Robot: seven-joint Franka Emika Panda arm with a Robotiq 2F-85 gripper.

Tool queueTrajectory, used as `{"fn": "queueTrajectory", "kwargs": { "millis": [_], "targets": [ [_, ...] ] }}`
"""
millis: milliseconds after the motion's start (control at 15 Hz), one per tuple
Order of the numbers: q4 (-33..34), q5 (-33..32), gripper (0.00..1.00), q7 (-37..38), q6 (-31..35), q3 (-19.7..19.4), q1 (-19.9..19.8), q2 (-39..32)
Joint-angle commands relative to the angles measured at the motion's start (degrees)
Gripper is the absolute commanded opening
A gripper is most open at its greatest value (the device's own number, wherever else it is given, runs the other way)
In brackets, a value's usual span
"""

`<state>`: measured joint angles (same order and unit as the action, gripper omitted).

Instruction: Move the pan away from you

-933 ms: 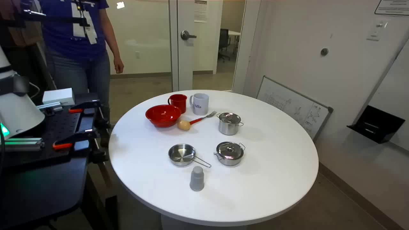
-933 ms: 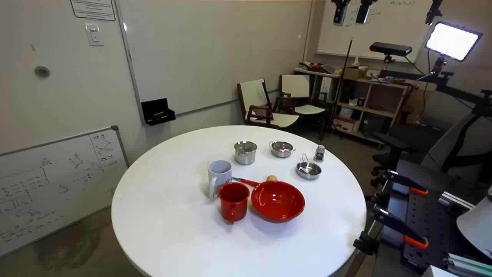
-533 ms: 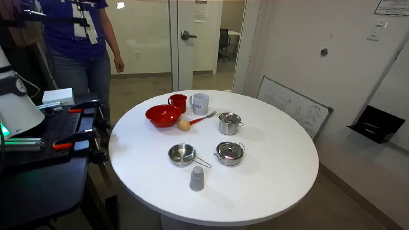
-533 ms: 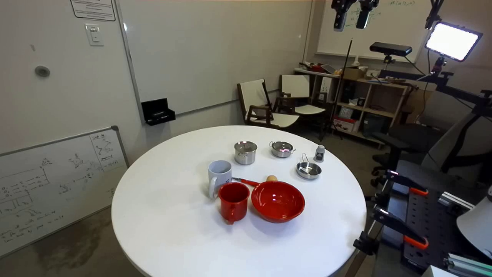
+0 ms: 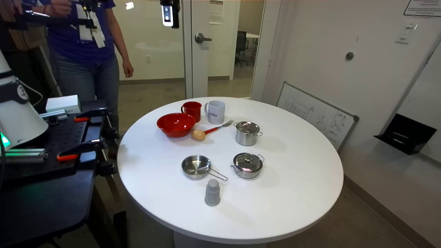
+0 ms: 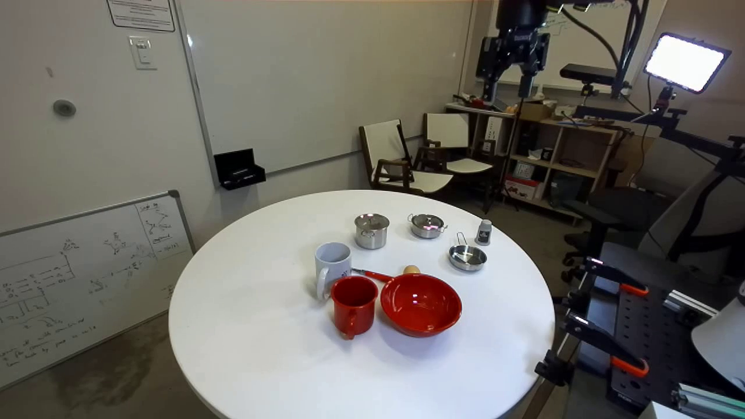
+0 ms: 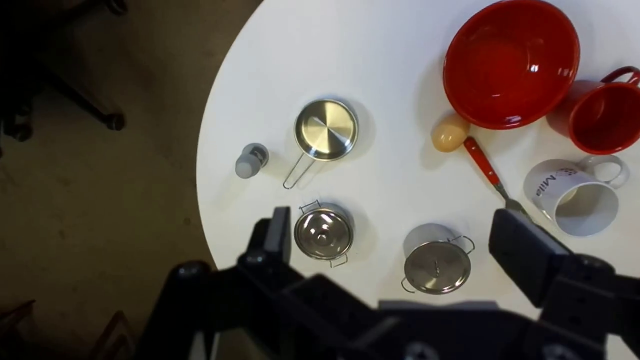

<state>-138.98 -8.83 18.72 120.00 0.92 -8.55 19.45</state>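
The pan [image 5: 196, 167] is a small shallow round silver pan with a thin wire handle. It lies upright on the white round table in both exterior views [image 6: 467, 258]. In the wrist view the pan [image 7: 326, 130] is up and left of the jaws, with its handle pointing down-left. My gripper [image 6: 507, 92] is high above the table, pointing down, with its fingers apart. In the wrist view the gripper [image 7: 392, 225] is wide open and holds nothing. The pan is not between the fingers and is not touched.
A grey shaker [image 7: 251, 161] and a squat lidded silver container [image 7: 324, 234] stand close to the pan's handle. A taller silver pot [image 7: 437, 267], red bowl [image 7: 510, 65], red mug [image 7: 605, 117], white mug [image 7: 572, 197], egg-like object [image 7: 449, 133] and red-handled fork [image 7: 481, 160] also stand on the table [image 5: 293, 193].
My gripper has come down and slightly left into fuller view in an exterior view. A black-and-white part now shows at the top of an exterior view. The pan has not moved.
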Motion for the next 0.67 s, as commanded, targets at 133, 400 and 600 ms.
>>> {"fn": "queueTrajectory", "kwargs": {
  "millis": [133, 400, 600],
  "targets": [
    [2.2, 0.8, 1.0, 5.0, 11.0, -0.8, 0.6, -14.0],
    [4.3, 2.6, 1.0, 6.2, 15.1, -2.4, 1.2, -23.4],
    [6.5, 5.7, 1.0, 6.6, 16.2, -3.8, 1.7, -29.7]
  ]
}}
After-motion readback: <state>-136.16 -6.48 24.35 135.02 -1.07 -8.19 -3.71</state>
